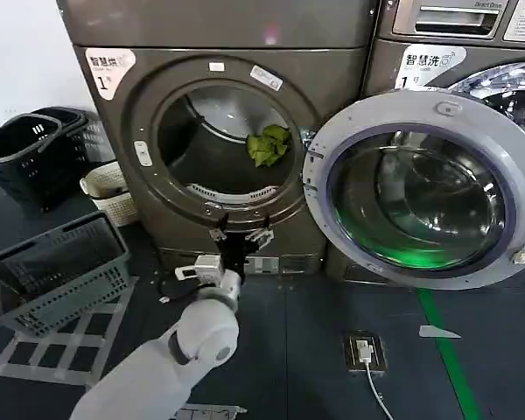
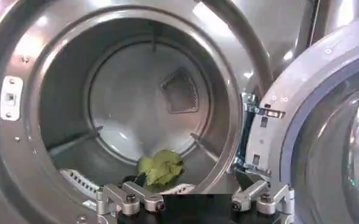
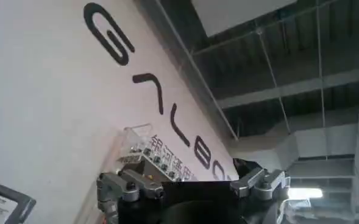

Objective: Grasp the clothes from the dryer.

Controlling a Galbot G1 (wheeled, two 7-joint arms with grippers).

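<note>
— Where's it at?
— Reaching in. The left gripper (image 1: 238, 234) sits just below the dryer (image 1: 219, 52) opening, fingers spread, holding nothing.
— And the clothes (image 1: 269, 144)?
— 1 green lump inside the drum, right side. Next it must push in deeper and close on it.

We see the right gripper (image 3: 191, 185), jaws spread apart, aimed up at a white wall (image 3: 51, 103) bearing dark lettering (image 3: 149, 97) beneath ceiling beams (image 3: 289, 85).
</note>
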